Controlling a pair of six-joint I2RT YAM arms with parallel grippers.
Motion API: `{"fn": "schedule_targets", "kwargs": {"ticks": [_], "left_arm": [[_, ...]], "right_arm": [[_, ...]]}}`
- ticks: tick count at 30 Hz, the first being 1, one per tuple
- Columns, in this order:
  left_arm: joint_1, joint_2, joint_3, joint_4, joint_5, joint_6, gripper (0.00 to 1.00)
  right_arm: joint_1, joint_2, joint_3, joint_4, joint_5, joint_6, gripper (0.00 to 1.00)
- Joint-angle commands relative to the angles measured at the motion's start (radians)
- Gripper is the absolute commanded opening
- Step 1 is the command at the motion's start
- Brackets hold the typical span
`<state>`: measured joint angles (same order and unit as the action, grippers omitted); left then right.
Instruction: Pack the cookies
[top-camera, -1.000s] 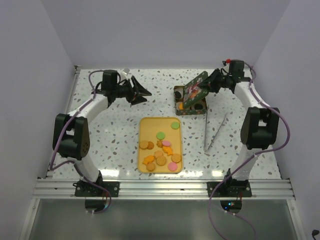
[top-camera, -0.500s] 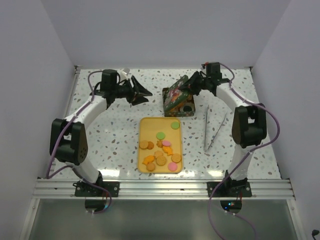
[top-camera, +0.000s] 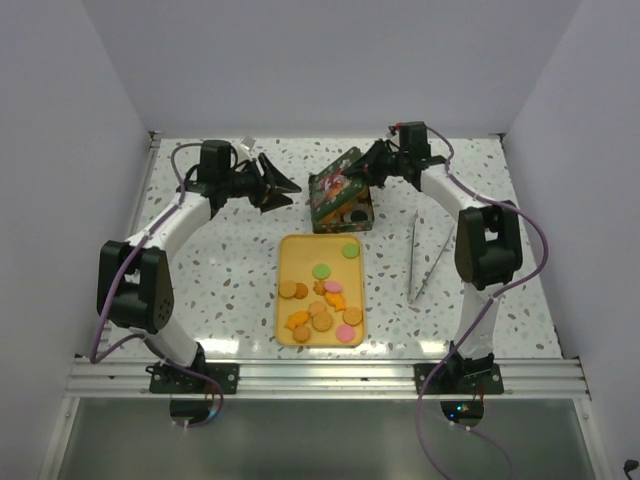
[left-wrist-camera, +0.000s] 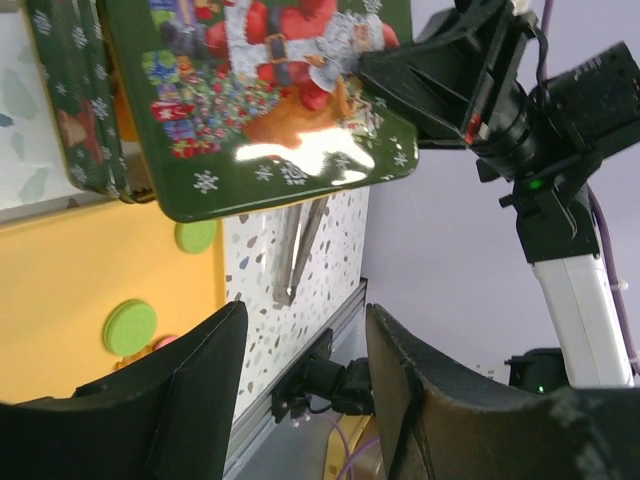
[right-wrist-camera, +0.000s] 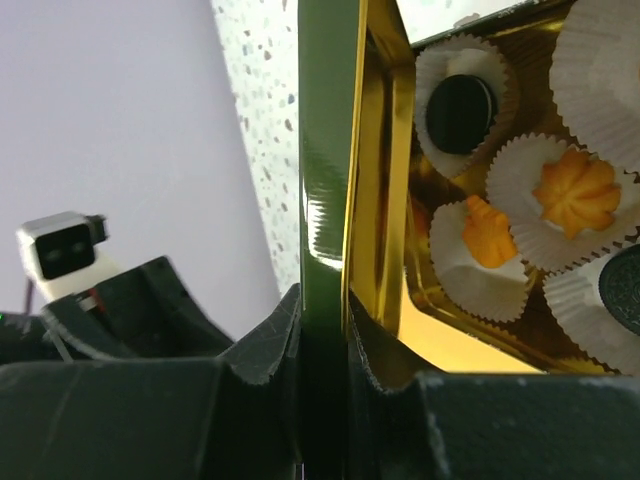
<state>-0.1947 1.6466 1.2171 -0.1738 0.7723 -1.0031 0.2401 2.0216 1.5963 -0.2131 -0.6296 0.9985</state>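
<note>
Loose cookies (top-camera: 322, 321) in orange, tan, pink and green lie on a yellow tray (top-camera: 300, 255). Behind it stands a green tin (top-camera: 354, 214) whose paper cups hold orange and black cookies (right-wrist-camera: 575, 190). My right gripper (top-camera: 372, 170) (right-wrist-camera: 322, 310) is shut on the edge of the tin's Santa-printed lid (top-camera: 335, 180) (left-wrist-camera: 270, 100), which tilts over the tin. My left gripper (top-camera: 287, 185) (left-wrist-camera: 303, 320) hangs open and empty just left of the tin, its fingers pointing at it. Green cookies (left-wrist-camera: 195, 236) on the tray (left-wrist-camera: 80, 280) show below the lid.
Metal tongs (top-camera: 425, 262) (left-wrist-camera: 300, 240) lie on the speckled table right of the tray. White walls close in the back and both sides. An aluminium rail (top-camera: 320, 375) runs along the near edge by the arm bases.
My right arm has swung left with the lid, and the tin has shifted left with it, from right of the tray to behind it. The left gripper has barely moved.
</note>
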Motion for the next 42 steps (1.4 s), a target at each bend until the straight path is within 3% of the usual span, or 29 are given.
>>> {"fn": "schedule_targets", "kwargs": {"ticks": [1, 8, 11, 33, 42], "left_arm": [[0.020, 0.022, 0.036, -0.020, -0.056, 0.003, 0.56], [-0.029, 0.168, 0.100, 0.068, -0.126, -0.002, 0.56], [-0.074, 0.217, 0.165, 0.047, -0.152, 0.032, 0.56], [-0.089, 0.417, 0.237, 0.089, -0.150, 0.127, 0.56], [-0.088, 0.390, 0.263, 0.117, -0.123, 0.150, 0.57]], "right_arm": [[-0.021, -0.086, -0.033, 0.142, -0.119, 0.067, 0.00], [-0.035, -0.063, -0.142, 0.333, -0.222, 0.103, 0.00], [-0.041, -0.044, -0.199, 0.493, -0.246, 0.182, 0.00], [-0.091, 0.028, -0.326, 0.580, -0.219, 0.121, 0.00], [-0.093, -0.011, -0.401, 0.819, -0.206, 0.244, 0.00]]}}
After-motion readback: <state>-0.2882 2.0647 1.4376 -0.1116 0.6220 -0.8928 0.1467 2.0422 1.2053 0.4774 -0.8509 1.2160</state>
